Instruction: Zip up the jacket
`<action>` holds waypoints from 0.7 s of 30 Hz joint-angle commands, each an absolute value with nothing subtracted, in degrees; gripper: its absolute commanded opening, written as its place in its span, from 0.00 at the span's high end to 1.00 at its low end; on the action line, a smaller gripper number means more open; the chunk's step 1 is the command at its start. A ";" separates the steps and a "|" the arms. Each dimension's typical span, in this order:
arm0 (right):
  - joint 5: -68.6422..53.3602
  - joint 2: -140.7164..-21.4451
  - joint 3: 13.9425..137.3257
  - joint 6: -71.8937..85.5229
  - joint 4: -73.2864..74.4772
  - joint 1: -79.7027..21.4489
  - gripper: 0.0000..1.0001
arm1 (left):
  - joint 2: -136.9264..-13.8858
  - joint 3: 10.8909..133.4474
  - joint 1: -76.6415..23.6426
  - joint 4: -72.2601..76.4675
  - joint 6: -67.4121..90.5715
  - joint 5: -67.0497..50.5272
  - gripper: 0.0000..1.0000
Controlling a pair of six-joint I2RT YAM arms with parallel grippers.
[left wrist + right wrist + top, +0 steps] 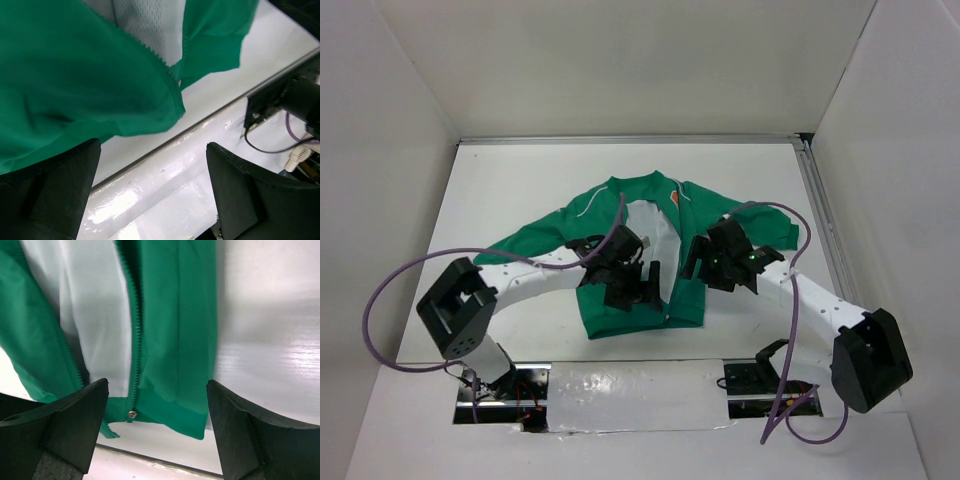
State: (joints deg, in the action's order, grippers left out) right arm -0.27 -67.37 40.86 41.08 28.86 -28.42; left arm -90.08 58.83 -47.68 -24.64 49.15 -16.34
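Top external view, jacket (620, 225): green, lying flat at mid-table, collar far, ribbed hem near, sleeves spread left and right, front parted over white lining.
Chest patch (673, 200): orange, on the right front panel near the collar.
Zipper slider (131, 413): at the hem end of one tooth row; the other row lies apart to its left.
Left gripper (642, 283): over the left panel close to the hem, fingers (55, 195) spread wide, nothing between them.
Right gripper (700, 258): over the right panel, fingers (240, 430) parted, grasping nothing.
Table (520, 190): white, matte; glossy strip (630, 385) along the near edge.
Rail (817, 200): metal, along the table's right edge.
Walls (620, 60): plain white, at left, far and right.
Cables (380, 300): purple, one looping from each arm.
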 commanded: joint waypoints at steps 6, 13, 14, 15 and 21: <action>-5.36 -65.21 37.27 39.81 23.73 -24.00 0.15 | -100.62 66.52 -49.22 -27.07 53.17 -10.99 0.01; -8.61 -65.21 35.68 38.41 21.89 -21.36 0.15 | -105.64 71.10 -49.83 -30.59 53.44 -8.88 0.22; -8.96 -65.48 35.68 37.89 21.88 -21.18 0.15 | -105.82 71.36 -49.83 -30.76 53.35 -9.05 0.28; -8.96 -65.57 35.68 37.62 21.80 -21.09 0.16 | -105.99 71.72 -49.75 -30.94 53.26 -9.14 0.30; -9.14 -66.71 35.60 36.83 21.53 -20.39 0.16 | -101.79 67.86 -49.83 -27.96 51.77 -10.90 0.29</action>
State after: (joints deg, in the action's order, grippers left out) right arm -8.40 -66.65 35.97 38.20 24.16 -20.91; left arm -105.21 69.36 -49.54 -29.39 52.58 -9.89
